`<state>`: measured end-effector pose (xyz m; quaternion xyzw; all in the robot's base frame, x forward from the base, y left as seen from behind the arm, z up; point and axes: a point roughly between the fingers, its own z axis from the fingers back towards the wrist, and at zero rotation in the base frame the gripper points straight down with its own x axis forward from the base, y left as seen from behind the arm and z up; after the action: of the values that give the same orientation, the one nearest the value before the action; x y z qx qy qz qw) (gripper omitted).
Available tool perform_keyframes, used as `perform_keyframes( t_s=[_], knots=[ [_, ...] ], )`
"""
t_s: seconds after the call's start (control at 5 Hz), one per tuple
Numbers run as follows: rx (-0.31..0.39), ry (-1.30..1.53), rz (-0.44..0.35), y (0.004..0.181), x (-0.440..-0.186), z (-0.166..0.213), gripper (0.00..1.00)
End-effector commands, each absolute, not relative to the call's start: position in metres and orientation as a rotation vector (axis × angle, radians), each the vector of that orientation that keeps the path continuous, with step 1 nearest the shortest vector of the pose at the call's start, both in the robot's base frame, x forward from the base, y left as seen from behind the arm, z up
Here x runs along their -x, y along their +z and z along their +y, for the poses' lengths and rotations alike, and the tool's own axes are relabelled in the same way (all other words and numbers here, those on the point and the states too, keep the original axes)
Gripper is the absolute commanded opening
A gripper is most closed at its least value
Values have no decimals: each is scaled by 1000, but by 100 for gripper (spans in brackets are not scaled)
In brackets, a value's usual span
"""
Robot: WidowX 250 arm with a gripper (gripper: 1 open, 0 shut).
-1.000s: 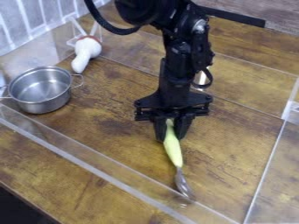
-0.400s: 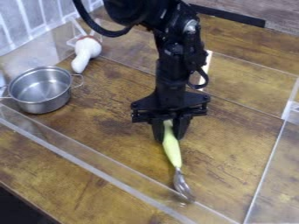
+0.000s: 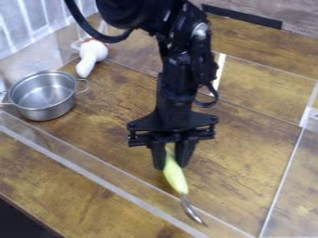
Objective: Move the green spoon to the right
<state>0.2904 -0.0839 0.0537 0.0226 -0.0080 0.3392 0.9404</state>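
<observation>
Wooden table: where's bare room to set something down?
Free: wooden table right of the black arm, and the front-left patch below the steel pot. Crowded: front centre, gripper holding the yellow-green spoon.

1. No text, label, brand, number or sign can be read anywhere in the view.
</observation>
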Motion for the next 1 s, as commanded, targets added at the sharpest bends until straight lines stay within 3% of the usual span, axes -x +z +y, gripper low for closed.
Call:
perform_keyframes(
  t_s=[0.0,0.4,0.6,0.8],
  knots=[
    [7,659,-71,86,-297,-93,0],
    [42,538,-63,98,-311,-113,0],
    [55,536,-44,89,-310,-132,0],
    [69,512,-18,70,-313,-146,0]
  ],
)
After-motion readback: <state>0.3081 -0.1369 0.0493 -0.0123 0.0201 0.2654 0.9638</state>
